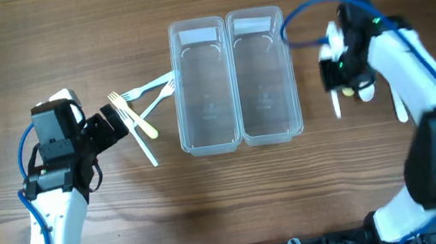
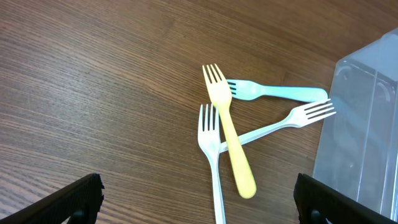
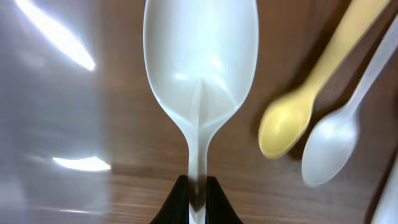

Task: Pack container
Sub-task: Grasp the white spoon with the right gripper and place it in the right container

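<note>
Two clear plastic containers stand side by side at the table's middle, the left one (image 1: 204,89) and the right one (image 1: 263,76). Several plastic forks lie left of them: a yellow fork (image 2: 229,137), a pale blue fork (image 2: 273,92) and two white forks (image 2: 212,162) (image 2: 280,124). My left gripper (image 2: 199,202) is open above them, holding nothing. My right gripper (image 3: 198,196) is shut on the handle of a white spoon (image 3: 200,56), right of the right container. A yellow spoon (image 3: 292,121) and a clear white spoon (image 3: 336,140) lie on the table beside it.
The left container's corner (image 2: 367,124) shows at the right of the left wrist view. The right container's wall (image 3: 50,112) fills the left of the right wrist view. Another white utensil (image 1: 399,108) lies further right.
</note>
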Available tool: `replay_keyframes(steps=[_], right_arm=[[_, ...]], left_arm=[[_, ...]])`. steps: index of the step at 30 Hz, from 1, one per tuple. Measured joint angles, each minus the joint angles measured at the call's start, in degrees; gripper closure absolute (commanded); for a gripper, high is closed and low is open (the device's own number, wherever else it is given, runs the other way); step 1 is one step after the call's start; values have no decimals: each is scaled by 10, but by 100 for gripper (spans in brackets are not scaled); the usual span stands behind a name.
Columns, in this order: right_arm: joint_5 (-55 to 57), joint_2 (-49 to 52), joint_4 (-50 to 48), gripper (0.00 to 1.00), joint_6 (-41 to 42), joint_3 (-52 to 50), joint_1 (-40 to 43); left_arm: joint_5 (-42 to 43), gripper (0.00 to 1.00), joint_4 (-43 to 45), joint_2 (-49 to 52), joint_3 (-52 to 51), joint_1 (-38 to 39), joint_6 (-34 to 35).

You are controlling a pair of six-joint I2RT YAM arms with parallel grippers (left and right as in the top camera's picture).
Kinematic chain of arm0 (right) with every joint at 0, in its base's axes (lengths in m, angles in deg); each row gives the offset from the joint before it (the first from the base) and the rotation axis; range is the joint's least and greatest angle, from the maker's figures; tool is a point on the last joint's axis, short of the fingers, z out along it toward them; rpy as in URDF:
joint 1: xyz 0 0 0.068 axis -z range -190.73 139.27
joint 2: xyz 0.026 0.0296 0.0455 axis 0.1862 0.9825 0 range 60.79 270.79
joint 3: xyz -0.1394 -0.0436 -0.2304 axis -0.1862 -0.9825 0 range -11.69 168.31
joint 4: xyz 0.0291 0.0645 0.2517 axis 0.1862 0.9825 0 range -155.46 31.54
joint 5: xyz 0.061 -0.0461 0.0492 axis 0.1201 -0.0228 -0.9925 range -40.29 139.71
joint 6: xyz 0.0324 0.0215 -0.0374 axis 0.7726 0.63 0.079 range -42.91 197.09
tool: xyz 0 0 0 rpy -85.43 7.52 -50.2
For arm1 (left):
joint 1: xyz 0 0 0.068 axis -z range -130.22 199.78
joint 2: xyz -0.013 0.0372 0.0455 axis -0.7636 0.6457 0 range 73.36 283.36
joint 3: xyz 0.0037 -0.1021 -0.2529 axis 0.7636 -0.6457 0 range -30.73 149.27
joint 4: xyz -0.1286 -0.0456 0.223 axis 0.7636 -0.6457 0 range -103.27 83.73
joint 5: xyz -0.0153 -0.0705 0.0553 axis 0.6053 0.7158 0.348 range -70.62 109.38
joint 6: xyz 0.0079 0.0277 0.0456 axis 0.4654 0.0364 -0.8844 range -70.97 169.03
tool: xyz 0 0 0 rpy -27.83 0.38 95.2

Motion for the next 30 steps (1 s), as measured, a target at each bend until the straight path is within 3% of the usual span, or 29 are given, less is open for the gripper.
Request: replay_keyframes(steps=[7, 19, 22, 24, 25, 26, 30], right_arm=[[-70, -93, -12, 96, 45, 37, -64], [-55, -15, -138, 94, 142, 1, -222], [-46, 16, -138, 75, 149, -3, -228], [-39, 16, -136, 69, 146, -6, -227], [-39, 14, -137, 53, 142, -6, -225], [-37, 9, -136, 49, 137, -6, -221], [-25, -32, -133, 49, 130, -6, -189]], left_arm=[[0, 0, 0, 0, 0, 0, 0], [0, 0, 0, 0, 0, 0, 0], [0, 0, 0, 0, 0, 0, 0], [0, 0, 0, 0, 0, 0, 0], [0, 0, 0, 0, 0, 0, 0], [0, 0, 0, 0, 0, 0, 0], [0, 0, 0, 0, 0, 0, 0]])
